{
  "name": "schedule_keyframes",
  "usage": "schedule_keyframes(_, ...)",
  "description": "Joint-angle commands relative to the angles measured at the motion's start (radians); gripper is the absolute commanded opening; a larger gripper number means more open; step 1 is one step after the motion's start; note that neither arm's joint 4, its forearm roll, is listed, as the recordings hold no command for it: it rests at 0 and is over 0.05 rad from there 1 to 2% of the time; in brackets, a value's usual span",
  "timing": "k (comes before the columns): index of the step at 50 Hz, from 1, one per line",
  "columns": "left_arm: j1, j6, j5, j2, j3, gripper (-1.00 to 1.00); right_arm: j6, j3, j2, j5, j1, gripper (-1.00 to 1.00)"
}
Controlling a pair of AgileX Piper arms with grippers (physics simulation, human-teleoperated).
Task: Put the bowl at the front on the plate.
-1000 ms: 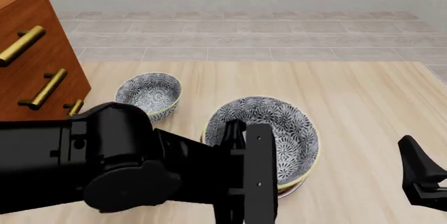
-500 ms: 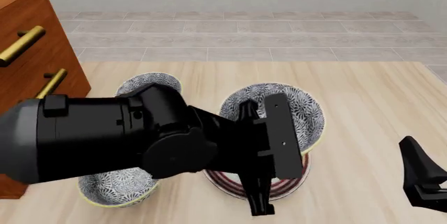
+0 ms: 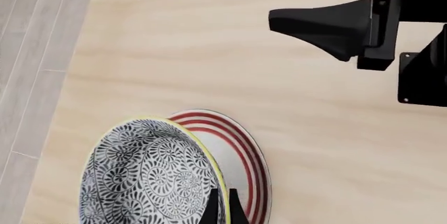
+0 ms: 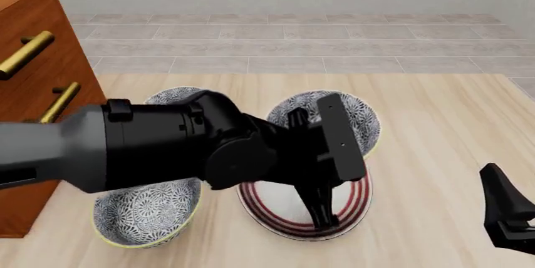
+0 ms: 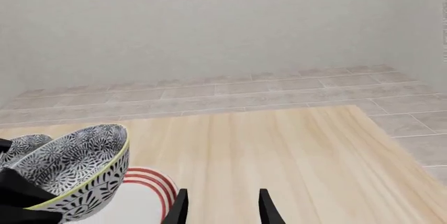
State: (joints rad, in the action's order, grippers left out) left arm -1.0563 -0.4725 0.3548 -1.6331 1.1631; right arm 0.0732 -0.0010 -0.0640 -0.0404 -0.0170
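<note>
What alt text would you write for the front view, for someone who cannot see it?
A black robot arm's left gripper holds a tilted blue-grey floral bowl above a red-ringed white plate on a wooden table. Two matching bowls sit to the left, near a wooden drawer cabinet.

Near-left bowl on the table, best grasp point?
Probably pinch the rim of the near-left bowl, one finger inside, one outside, from above: it sits upright, mouth up. Take its near edge; the cabinet crowds its left, the left arm overhangs its far side.

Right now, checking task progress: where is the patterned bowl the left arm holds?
In the front view, the bowl is mid-table, tilted above the far edge of the plate, pinched by the left gripper.
</note>
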Motion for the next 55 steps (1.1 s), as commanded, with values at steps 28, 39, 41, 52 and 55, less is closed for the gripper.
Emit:
schedule_keyframes(28,0.14,0.009,-0.105,-0.191,0.061,-1.0,0.011,0.0,0.016,0.011,-0.011,1.0)
schedule_keyframes(39,0.147,-0.014,-0.101,-0.209,0.054,-1.0,0.009,0.0,0.012,0.006,-0.01,1.0)
schedule_keyframes(41,0.142,-0.011,-0.094,-0.207,0.052,-1.0,0.009,0.0,0.015,0.01,-0.009,1.0)
schedule_keyframes(52,0.12,0.011,-0.057,-0.191,0.053,-1.0,0.008,0.0,0.013,0.009,-0.004,1.0)
schedule_keyframes(55,0.116,0.012,-0.053,-0.187,0.054,-1.0,0.008,-0.002,0.008,0.005,-0.003,1.0)
